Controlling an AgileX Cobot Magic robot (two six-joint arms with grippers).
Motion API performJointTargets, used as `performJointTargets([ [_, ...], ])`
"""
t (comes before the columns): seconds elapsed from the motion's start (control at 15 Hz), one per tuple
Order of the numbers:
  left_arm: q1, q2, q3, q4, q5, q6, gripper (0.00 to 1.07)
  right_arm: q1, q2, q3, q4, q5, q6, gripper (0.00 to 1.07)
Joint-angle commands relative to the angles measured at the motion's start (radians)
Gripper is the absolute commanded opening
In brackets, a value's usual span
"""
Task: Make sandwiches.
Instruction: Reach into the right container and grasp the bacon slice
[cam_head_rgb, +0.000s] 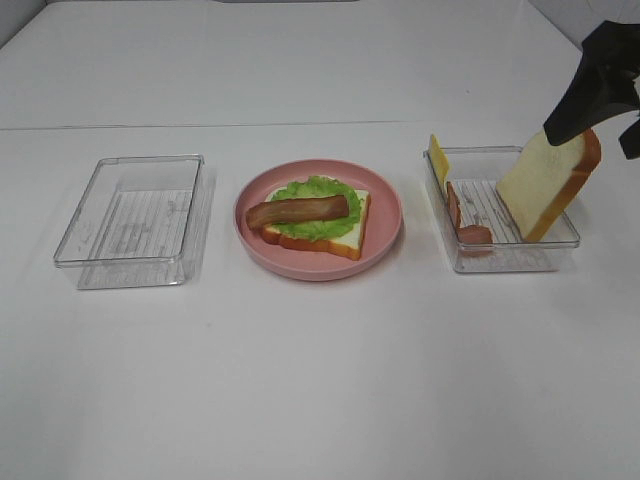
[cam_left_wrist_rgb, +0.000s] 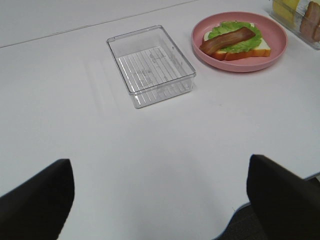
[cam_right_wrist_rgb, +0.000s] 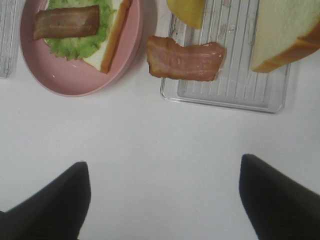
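In the middle of the high view a plate (cam_head_rgb: 385, 240) carries bread (cam_head_rgb: 345, 240), with lettuce (cam_head_rgb: 310, 228) on it and bacon (cam_head_rgb: 298, 210) on top. A tray (cam_head_rgb: 70, 235) lies apart to its left. To its right a second tray (cam_head_rgb: 505, 258) holds cheese (cam_head_rgb: 438, 157) in the rear left corner, a bacon strip (cam_head_rgb: 462, 222) along the left wall, and a slice (cam_head_rgb: 540, 190) leaning on the right.

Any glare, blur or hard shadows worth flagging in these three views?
Exterior high: even light, faint shadow under the pink plate, no glare. Left wrist: left gripper is dark, blurred. Right wrist: right gripper likewise; loose bacon strip sharp.

Right arm (cam_head_rgb: 592, 88) high at far right, jaws wide apart; left jaws likewise.
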Motion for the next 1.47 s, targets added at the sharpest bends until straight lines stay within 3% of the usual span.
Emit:
performJointTargets([
  [0.07,0.004,-0.021,0.001,-0.006,-0.009,0.002,0.89,-0.005,0.052,-0.049,0.008,0.013,0.015,0.76],
  [0.47,0.004,-0.021,0.001,-0.006,-0.009,0.002,0.89,0.014,0.190,-0.160,0.053,0.028,0.015,0.76],
  [0.8,0.004,-0.021,0.001,-0.006,-0.009,0.001,0.89,0.190,0.342,-0.311,-0.101,0.067,0.156,0.76],
  [1.0,0.004,-0.021,0.001,-0.006,-0.009,0.001,0.89,0.249,0.451,-0.406,-0.129,0.103,0.237,0.76],
  [1.2,0.004,-0.021,0.001,-0.006,-0.009,0.001,0.89,0.253,0.549,-0.482,-0.140,0.157,0.278,0.74],
  [1.47,0.004,-0.021,0.001,-0.006,-0.009,0.001,0.89,0.253,0.634,-0.501,-0.190,0.153,0.278,0.68],
])
